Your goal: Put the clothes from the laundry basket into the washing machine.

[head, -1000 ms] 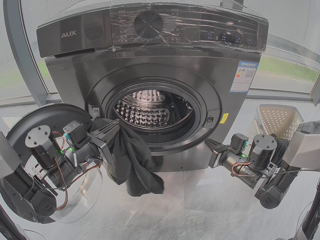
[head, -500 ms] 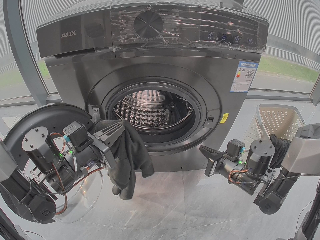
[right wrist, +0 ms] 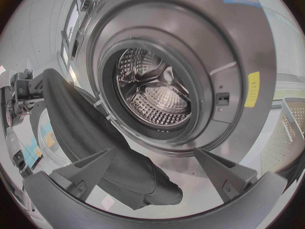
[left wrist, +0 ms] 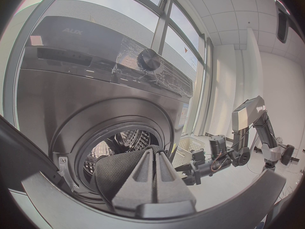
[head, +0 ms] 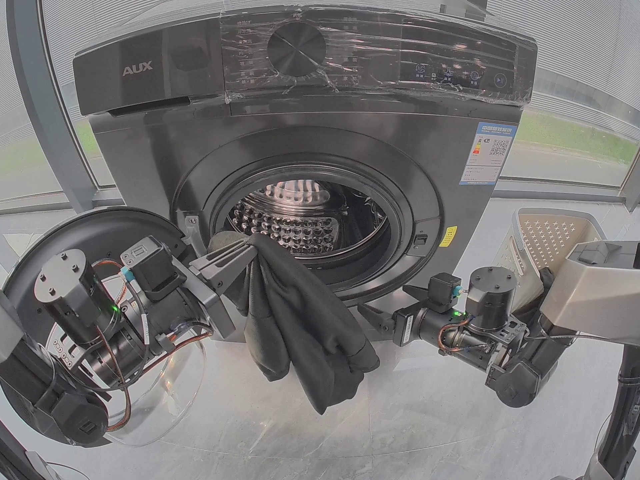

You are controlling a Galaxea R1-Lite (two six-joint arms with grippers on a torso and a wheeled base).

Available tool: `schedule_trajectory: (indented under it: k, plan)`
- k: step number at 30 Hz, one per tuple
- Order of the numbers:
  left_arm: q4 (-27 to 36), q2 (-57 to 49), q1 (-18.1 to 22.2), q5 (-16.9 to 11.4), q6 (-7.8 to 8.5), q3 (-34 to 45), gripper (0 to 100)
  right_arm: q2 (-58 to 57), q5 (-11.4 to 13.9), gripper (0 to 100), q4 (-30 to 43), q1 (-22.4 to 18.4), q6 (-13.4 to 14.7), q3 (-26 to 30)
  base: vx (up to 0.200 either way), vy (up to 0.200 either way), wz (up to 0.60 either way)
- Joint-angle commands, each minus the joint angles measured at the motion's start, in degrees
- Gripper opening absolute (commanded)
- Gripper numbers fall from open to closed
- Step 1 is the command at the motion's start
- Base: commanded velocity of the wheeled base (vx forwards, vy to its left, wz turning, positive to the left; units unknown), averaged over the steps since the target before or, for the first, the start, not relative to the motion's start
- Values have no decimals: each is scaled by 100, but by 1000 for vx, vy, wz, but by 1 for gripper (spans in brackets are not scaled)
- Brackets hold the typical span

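**Garment hangs at the washer's mouth**

Head view: since 0.5 s ago the right gripper (head: 372,317) (jaws spread, empty) has moved in beside the dark garment (head: 300,321). The garment hangs before the washing machine (head: 300,135) opening, its long axis near vertical and its free end down.

Left wrist view: the left gripper (left wrist: 154,155) is clamped on the cloth.

Right wrist view: the garment is draped in front of the drum (right wrist: 155,93).

The right arm (head: 590,288) is covering the lower half of the laundry basket (head: 559,235), leaving its contents impossible to tell. The left hand (head: 250,251) is concealing the pinched fold of the dark garment (head: 300,315), while the left arm (head: 80,315) is masking much of the open door (head: 100,231).
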Motion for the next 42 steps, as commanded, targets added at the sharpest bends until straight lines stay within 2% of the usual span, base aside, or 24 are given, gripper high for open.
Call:
schedule_trajectory:
  k: [1, 3, 7, 9, 16, 23, 29, 36, 40, 42]
  plan:
    - [-1, -56, -68, -10, 18, -1, 0, 221, 126, 100, 321, -28, -39, -410, 0, 0, 0]
    - [-10, -3, -191, -2, 9, -19, 0, 423, 161, 100, 734, 42, -39, -709, 0, 0, 0]
    - [-1, 5, -217, -2, 18, -19, 0, 581, 179, 100, 822, 104, -47, -884, 0, 0, 0]
    - [-1, 49, -261, -2, 0, -45, 0, 801, 241, 100, 1007, 368, -91, -1069, 0, 0, 0]
    - [-1, 155, -261, -2, 0, -89, 0, 1012, 258, 100, 1279, 710, -126, -1368, 0, 0, 0]
    - [-1, 163, -226, -2, -26, -133, 0, 1012, 249, 100, 1253, 965, -126, -1262, 0, 0, 0]
    - [-1, 155, -209, -2, -26, -124, 0, 1003, 214, 100, 1209, 1343, -135, -1139, 0, 0, 0]
    - [-10, 128, -191, -2, -26, -107, 0, 1012, 205, 100, 1182, 1255, -135, -1131, 0, 0, 0]
    - [-1, 128, -191, -2, -17, -98, 0, 1021, 205, 100, 1182, 1071, -135, -1139, 0, 0, 0]
    - [-1, 120, -191, -2, -17, -80, 0, 1021, 258, 100, 1182, 807, -320, -1139, 0, 0, 0]
